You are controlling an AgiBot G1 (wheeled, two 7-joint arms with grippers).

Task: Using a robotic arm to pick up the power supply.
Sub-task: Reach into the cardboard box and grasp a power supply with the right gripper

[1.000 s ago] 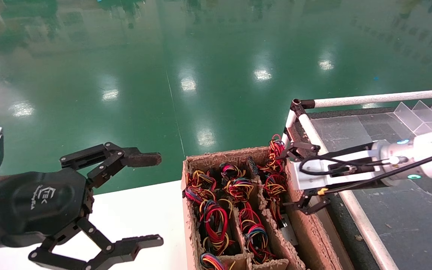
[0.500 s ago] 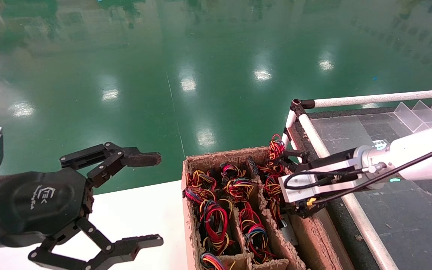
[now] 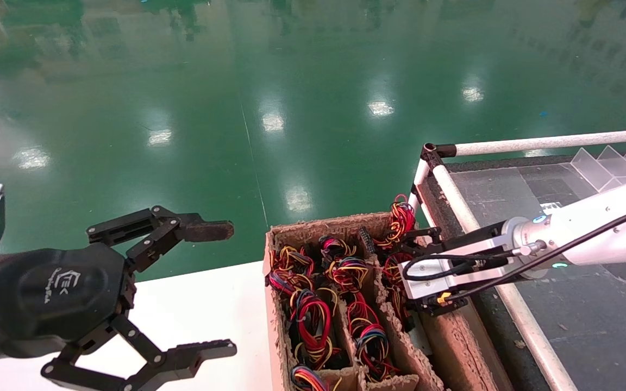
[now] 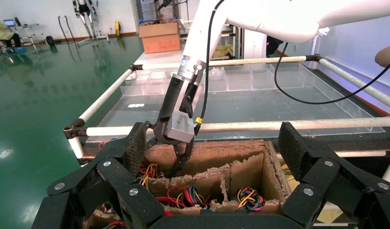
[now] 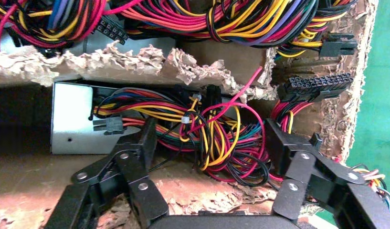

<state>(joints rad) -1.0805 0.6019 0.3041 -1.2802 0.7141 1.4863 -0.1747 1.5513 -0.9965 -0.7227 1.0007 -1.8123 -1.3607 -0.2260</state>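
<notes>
The right gripper (image 5: 209,152) – spread wide – is down inside the rightmost slot of the cardboard box (image 3: 454,347), straddling the wires of the power supply (image 5: 71,124). The step in hand looks like reaching; next it must close on the unit. The left gripper (image 3: 220,288) is parked beside the box, open.

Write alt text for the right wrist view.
The right tool, open, reaches into a torn cardboard box compartment, its fingers straddling a wire bundle attached to a grey power supply.
</notes>
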